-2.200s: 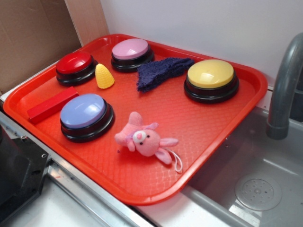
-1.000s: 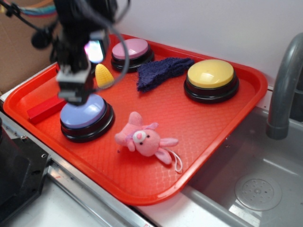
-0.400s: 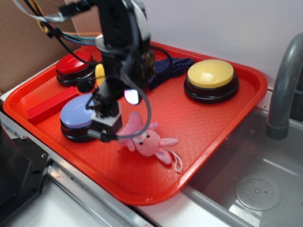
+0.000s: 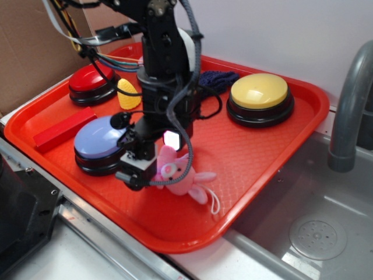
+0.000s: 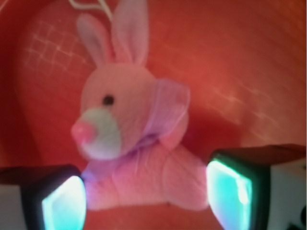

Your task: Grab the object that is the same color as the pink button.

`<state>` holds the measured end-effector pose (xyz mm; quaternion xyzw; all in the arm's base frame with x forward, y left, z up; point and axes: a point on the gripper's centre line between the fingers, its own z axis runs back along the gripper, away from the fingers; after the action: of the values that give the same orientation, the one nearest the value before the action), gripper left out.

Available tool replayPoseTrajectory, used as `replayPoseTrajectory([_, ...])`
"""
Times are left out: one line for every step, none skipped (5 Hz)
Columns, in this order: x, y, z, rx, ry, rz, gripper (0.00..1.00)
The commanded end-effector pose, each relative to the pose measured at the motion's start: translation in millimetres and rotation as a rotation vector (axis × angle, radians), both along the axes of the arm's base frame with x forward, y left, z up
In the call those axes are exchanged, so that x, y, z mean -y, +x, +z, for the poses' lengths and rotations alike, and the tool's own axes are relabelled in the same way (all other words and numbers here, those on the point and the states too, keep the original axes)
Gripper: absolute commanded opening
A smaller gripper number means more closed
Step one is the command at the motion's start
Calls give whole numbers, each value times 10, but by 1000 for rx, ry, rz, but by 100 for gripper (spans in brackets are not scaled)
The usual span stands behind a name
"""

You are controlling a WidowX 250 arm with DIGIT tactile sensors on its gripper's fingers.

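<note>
The object, a small pink plush bunny [image 4: 182,177], lies on the red tray [image 4: 263,188] near its front edge, just right of the blue-lavender button. My gripper [image 4: 145,173] has come down over its left part. In the wrist view the bunny [image 5: 134,139] fills the frame, white snout to the left and ears pointing up. My gripper [image 5: 146,199] is open, one glowing pad on each side of the bunny's body and close to it. The pink button is hidden behind my arm.
On the tray stand a blue-lavender button [image 4: 100,140], a red button [image 4: 88,81] and a yellow button [image 4: 259,93]. A yellow cone toy [image 4: 127,94], a dark blue cloth [image 4: 220,78] and a red block [image 4: 60,130] lie there too. A sink [image 4: 317,233] and grey faucet [image 4: 348,105] are on the right.
My arm came in from the upper left, crossed above the blue-lavender button, and lowered onto the bunny. The bunny's left part is now covered by the gripper.
</note>
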<state>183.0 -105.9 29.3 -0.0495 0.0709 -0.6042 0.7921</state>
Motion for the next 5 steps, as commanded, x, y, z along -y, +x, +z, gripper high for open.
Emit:
replayPoseTrajectory([23, -51, -156, -56, -97, 58, 100])
replayPoseTrajectory([49, -63, -184, -70, -86, 90, 0])
replayPoseTrajectory([37, -73, -151, -49, -48, 108, 0])
replayPoseTrajectory([28, -109, -124, -24, -2, 162, 0])
replayPoseTrajectory([-67, -134, 190, 62, 79, 368, 0])
